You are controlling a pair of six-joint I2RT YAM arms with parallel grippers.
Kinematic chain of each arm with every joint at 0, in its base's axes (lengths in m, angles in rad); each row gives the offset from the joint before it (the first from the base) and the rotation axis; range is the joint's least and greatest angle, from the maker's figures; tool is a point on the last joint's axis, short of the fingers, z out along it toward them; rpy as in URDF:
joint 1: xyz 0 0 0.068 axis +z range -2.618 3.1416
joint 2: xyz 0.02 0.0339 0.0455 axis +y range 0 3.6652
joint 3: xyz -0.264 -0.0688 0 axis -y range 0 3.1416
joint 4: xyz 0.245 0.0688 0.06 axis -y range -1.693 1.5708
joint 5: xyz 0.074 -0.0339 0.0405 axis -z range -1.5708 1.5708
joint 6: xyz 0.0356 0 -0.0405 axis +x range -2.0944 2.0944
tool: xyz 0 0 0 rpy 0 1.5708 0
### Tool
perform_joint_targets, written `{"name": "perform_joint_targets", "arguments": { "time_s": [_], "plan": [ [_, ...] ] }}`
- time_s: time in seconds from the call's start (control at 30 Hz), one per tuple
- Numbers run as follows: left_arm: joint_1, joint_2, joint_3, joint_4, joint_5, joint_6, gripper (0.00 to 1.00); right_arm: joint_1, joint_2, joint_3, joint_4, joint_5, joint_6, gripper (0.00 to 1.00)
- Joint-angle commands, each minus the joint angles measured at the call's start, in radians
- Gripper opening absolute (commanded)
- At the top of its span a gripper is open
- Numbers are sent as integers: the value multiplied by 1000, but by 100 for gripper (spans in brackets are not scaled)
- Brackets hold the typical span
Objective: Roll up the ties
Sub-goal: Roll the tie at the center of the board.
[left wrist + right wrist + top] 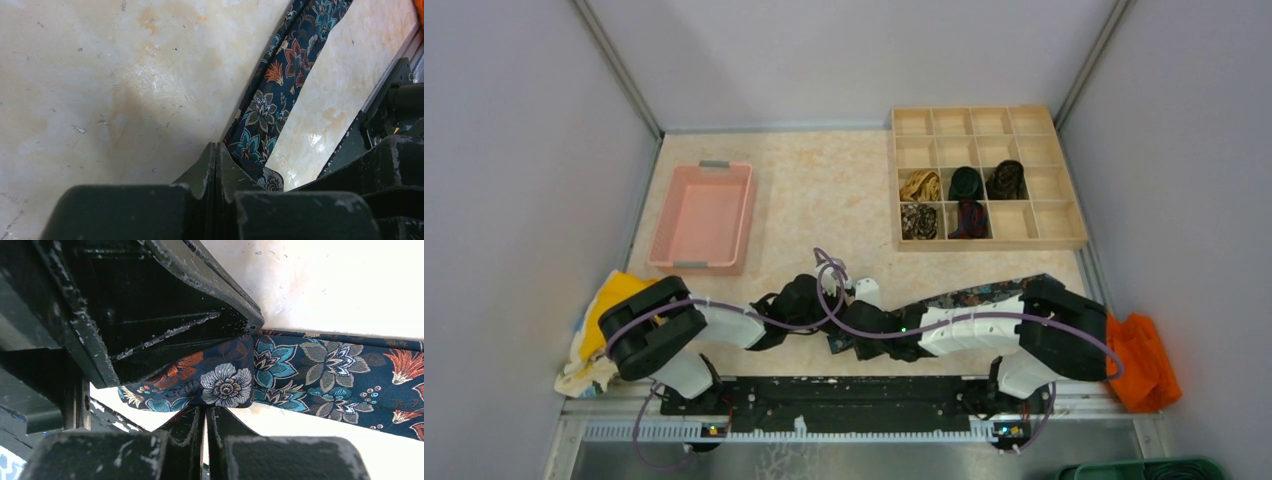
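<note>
A dark floral tie (pixel 984 295) lies flat along the near table, running from the centre out to the right. Its near end is folded over (pixel 227 385). My left gripper (pixel 216 149) is shut, and the tie (pixel 270 100) runs past the right side of its fingers. In the right wrist view the left gripper's fingers (pixel 175 315) rest on that folded end. My right gripper (pixel 205 410) is shut, its tips touching the fold's edge; whether they nip the fabric is not visible. Several rolled ties (pixel 966 183) sit in the wooden organiser (pixel 989 243).
A pink tray (pixel 699 265) stands at the left of the table. A yellow cloth (pixel 609 300) lies by the left arm's base and an orange cloth (pixel 1144 365) by the right arm's base. Grey walls enclose the table on three sides.
</note>
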Motion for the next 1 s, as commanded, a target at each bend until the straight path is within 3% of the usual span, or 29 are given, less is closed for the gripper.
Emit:
{"name": "perform_joint_targets", "arguments": {
  "time_s": [0.0, 0.13, 0.27, 0.43, 0.53, 0.67, 0.8, 0.97],
  "plan": [
    [-14, 15, -11, -196, -130, 6, 0, 5, 25, -2, -53, 43, -12, 0],
    [-9, -31, 41, -358, -362, -28, 0, 40, -35, 23, -135, 89, -4, 0],
    [54, -105, 123, -574, -563, -157, 0, 103, -74, 118, -286, 191, 16, 0],
    [148, -414, 124, -751, -722, -293, 0, 177, -40, 265, -467, 330, 36, 3],
    [148, -663, 115, -893, -828, -351, 0, 204, 42, 361, -543, 378, 34, 16],
    [148, -976, 110, -1024, -892, -312, 0, 224, 163, 484, -596, 402, 0, 41],
    [149, -1180, 122, -1131, -944, -288, 0, 226, 269, 583, -590, 386, -58, 49],
    [148, -1243, 169, -1228, -966, -278, 0, 226, 360, 648, -580, 371, -88, 59]
  ]
}}
